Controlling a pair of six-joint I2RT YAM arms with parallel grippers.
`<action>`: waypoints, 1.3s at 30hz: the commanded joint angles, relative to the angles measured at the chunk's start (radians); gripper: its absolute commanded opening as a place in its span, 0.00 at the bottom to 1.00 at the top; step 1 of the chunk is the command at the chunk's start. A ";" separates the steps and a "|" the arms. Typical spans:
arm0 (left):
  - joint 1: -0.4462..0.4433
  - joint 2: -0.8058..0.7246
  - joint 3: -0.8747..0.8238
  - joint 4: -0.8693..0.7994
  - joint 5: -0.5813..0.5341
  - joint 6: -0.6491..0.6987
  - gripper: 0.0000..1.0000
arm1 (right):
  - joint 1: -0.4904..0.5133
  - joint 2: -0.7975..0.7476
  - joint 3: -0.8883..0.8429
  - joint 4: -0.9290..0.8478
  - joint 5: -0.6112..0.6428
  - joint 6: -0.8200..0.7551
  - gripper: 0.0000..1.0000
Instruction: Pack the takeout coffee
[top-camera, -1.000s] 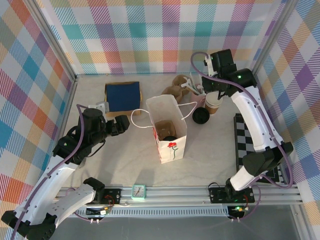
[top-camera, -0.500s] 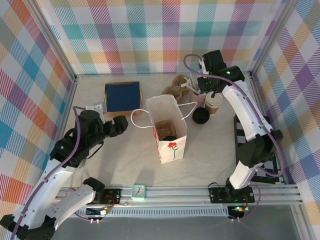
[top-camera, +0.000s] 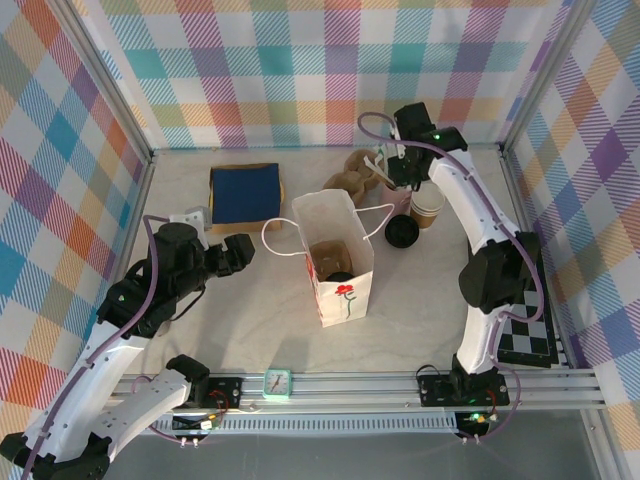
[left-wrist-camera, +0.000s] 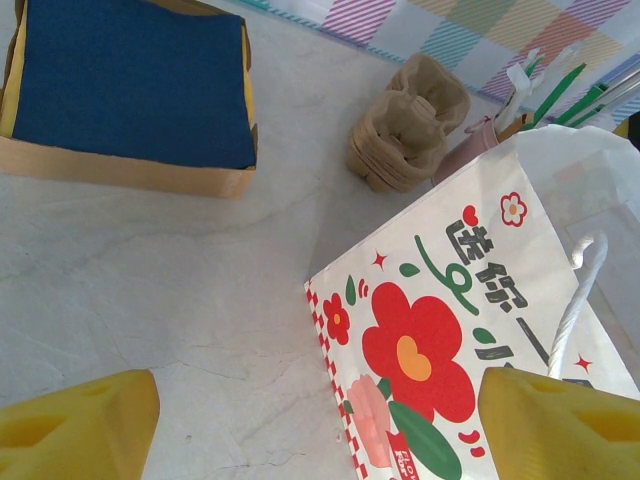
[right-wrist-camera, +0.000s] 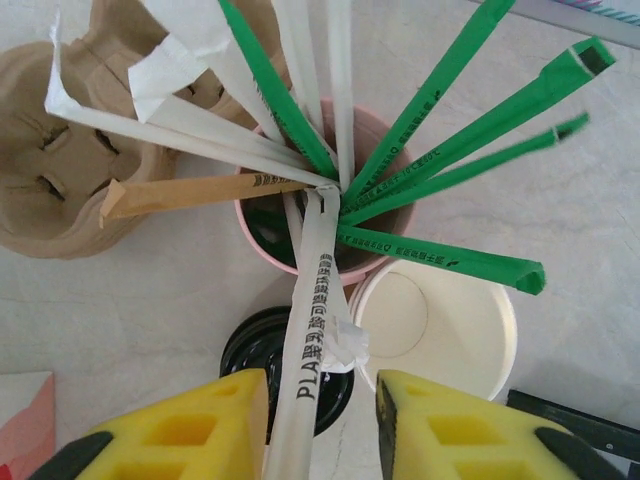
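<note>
Takeout coffee: a small kraft-brown paper cup with a round black plastic lid (top-camera: 339, 273). We see its dark top down inside the bag at mid-counter, so we judge it already packed.
Bag: the white paper bag with the red flower print (top-camera: 345, 302) stands upright and open on the pale marbled counter (top-camera: 420, 310), its rope handles splayed to either side.
What changed: over the last second the right arm has come down closer to the pink cup of wrapped straws.
Right end effector (right-wrist-camera: 322, 420): it now hangs over the pink cup of wrapped straws (right-wrist-camera: 378, 130). The gap is narrow, one finger on each side of a white paper-wrapped straw (right-wrist-camera: 312, 300), and not yet pinched on it.
Meaning: we read this as the coffee being done, with a straw as the next thing to go in the bag.
Left end effector (left-wrist-camera: 315, 415): spread wide and holding nothing, high beside the bag on the side toward the left edge, barely moved.
Nearby: a loose black plastic lid (top-camera: 401, 232) lies just beside the unlidded cup. A stack of brown pulp cup carriers (top-camera: 352, 172) sits at the far edge.
</note>
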 joint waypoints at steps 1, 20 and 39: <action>0.010 0.000 -0.006 -0.008 -0.013 0.017 0.83 | -0.006 -0.017 0.046 -0.020 -0.013 0.000 0.39; 0.010 0.021 -0.003 0.005 -0.006 0.019 0.83 | -0.216 -0.123 -0.068 0.035 -0.162 0.179 0.44; 0.010 0.036 0.012 -0.004 -0.018 0.028 0.83 | -0.280 0.072 -0.098 0.208 -0.298 0.265 0.40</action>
